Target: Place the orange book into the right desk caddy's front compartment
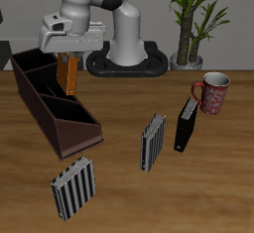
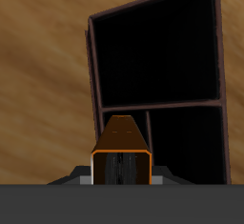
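Observation:
My gripper (image 1: 67, 55) is shut on the orange book (image 1: 67, 76), holding it upright by its top end. The book hangs over the right desk caddy (image 1: 45, 118), a long dark brown box with four sections, and its lower end dips at about rim height over the farther-back sections. The caddy's section nearest the table's front edge (image 1: 81, 135) holds nothing that I can see. In the wrist view the orange book (image 2: 122, 147) points down at the caddy's dark sections, with a divider (image 2: 157, 105) just beyond it.
A grey-striped book (image 1: 73, 186) stands near the table's front edge by the caddy's end. Another grey-striped book (image 1: 152, 141) and an all-black book (image 1: 186, 125) stand mid-table. A red mug (image 1: 211, 91) is beside them, and a potted plant (image 1: 189, 24) is at the back.

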Tool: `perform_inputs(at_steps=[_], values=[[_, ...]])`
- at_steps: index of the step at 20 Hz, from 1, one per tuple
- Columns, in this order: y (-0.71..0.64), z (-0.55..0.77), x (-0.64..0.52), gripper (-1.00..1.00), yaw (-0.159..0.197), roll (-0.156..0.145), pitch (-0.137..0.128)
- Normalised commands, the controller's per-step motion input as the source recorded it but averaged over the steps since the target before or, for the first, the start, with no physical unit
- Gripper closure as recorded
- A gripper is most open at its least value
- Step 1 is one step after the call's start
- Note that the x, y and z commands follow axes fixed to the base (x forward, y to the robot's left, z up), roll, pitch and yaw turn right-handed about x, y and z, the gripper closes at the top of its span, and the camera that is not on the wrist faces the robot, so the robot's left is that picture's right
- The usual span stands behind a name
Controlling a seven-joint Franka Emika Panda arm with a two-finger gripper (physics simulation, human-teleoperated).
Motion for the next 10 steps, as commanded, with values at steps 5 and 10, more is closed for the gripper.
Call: perform_inputs(at_steps=[5,10], values=[[-0.02,-0.09,0.04,1.00,-0.011,-0.002,0.012],[-0.04,-0.13,0.05,1.00,-0.010,-0.004,0.019]])
